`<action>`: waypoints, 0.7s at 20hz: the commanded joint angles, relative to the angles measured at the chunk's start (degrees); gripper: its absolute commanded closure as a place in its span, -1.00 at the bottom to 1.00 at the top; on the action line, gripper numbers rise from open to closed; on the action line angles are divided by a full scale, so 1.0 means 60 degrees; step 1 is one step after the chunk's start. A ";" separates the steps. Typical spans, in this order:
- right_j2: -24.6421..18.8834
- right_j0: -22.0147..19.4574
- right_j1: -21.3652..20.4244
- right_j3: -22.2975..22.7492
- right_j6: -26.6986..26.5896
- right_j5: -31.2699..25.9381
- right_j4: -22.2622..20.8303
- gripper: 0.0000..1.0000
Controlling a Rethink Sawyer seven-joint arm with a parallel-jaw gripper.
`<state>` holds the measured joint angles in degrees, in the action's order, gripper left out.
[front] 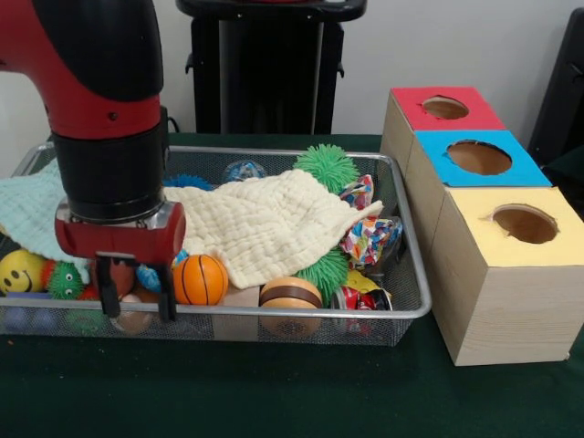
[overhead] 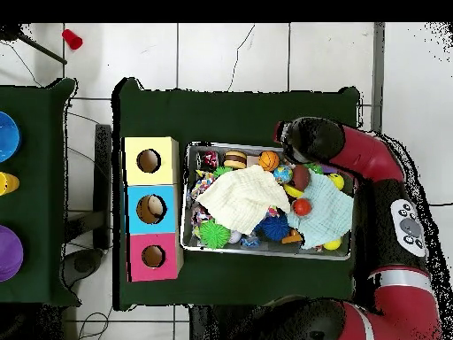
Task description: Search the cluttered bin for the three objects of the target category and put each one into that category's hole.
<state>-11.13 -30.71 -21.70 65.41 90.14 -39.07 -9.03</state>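
Note:
The silver wire-mesh bin [front: 274,312] sits on the green table, full of toys and two cloths. It also shows in the overhead view [overhead: 184,199]. My gripper [front: 138,290] hangs low over the bin's front left corner, its two black fingers apart and reaching down just in front of the rim by an orange basketball [front: 199,278]. Nothing is clearly held between them. In the overhead view the arm's head [overhead: 310,142] covers the gripper. I cannot make out any plush animal; a cream cloth [front: 265,224] and a pale green cloth [front: 32,214] cover much of the bin.
Three boxes with round holes stand beside the bin: red [front: 444,108], blue [front: 479,157] and yellow [front: 524,223]. In the bin lie green spiky balls [front: 326,166], a yellow smiley ball [front: 20,271], a brown striped ball [front: 290,294] and a red ball [overhead: 302,206].

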 commanded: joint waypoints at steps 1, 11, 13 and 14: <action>0.0009 0.0189 -0.0714 0.0476 -0.0652 -0.1117 -0.0643 -1.00; 0.0230 0.0197 -0.0236 0.0987 -0.0974 -0.1472 -0.0884 -1.00; 0.0186 0.0131 -0.0162 0.1080 -0.1134 -0.1451 -0.0936 -1.00; 0.0057 0.0034 -0.0096 0.1162 -0.1242 -0.1433 -0.0885 -1.00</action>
<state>-10.12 -29.52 -24.96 65.69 90.14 -40.04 -9.04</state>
